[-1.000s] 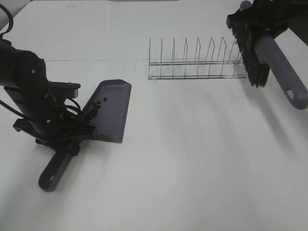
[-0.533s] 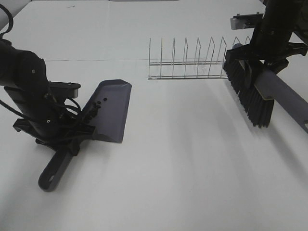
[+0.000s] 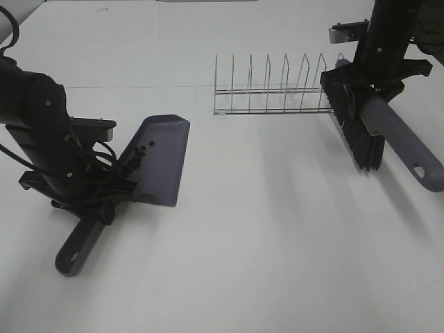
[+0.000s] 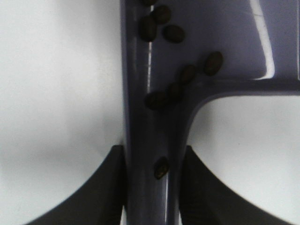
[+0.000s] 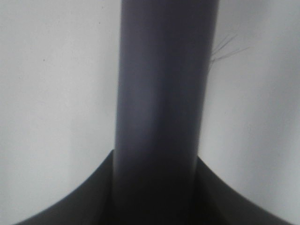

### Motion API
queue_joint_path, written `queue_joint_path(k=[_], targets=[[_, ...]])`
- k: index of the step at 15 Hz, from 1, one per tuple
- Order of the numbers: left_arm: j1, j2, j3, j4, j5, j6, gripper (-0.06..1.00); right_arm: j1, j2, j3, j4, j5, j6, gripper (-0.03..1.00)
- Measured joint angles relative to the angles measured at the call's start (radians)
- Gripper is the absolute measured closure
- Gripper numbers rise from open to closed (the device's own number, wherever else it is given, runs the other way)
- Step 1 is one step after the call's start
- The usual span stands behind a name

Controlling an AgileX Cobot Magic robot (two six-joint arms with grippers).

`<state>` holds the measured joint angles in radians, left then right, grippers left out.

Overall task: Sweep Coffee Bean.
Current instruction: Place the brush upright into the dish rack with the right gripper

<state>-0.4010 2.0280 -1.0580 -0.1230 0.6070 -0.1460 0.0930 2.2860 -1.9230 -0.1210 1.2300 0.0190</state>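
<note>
Left gripper (image 4: 152,187): clamps shut on dustpan handle (image 3: 76,250), pins dustpan (image 3: 159,156) low on table (image 3: 277,243), left side of exterior view. Right gripper (image 5: 157,187): closes tight round brush (image 3: 392,132) shaft, carries brush tilted, bristles down, just beside right end of wire rack (image 3: 277,90), well apart from dustpan. Cannot tell whether bristle tips touch table. Big to small: white table; wire rack upright at back, nothing in slots; grey-purple dustpan with mouth facing away from left arm; brush of same colour; coffee beans (image 4: 187,74), tiny and dark, inside pan near handle end. Progress, as a judgement: looks nearly finished. Finds all visible beans already in pan, spots none loose on table in exterior view, though could miss specks that small from up there. Leaves probably only parking brush and pan, or emptying pan; nothing to sweep that shows. View differences: exterior high gives layout only, reads beans as a faint dark speckle by rear wall of pan. Left wrist resolves single beans, roughly eight or nine, clustered where pan meets handle, plus one stray sitting in handle channel right between the fingers; shows no brush or rack. Right wrist shows only brush shaft between dark fingers and a few stray bristle hairs against white table; no beans, no pan.
</note>
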Motion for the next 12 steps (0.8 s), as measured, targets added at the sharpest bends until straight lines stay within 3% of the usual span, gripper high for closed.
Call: queue_joint_path(k=[12], targets=[[0.000, 0.000, 0.000, 0.000, 0.001, 0.000, 0.68, 0.000, 0.192, -0.343, -0.039, 0.001, -0.010, 0.70]])
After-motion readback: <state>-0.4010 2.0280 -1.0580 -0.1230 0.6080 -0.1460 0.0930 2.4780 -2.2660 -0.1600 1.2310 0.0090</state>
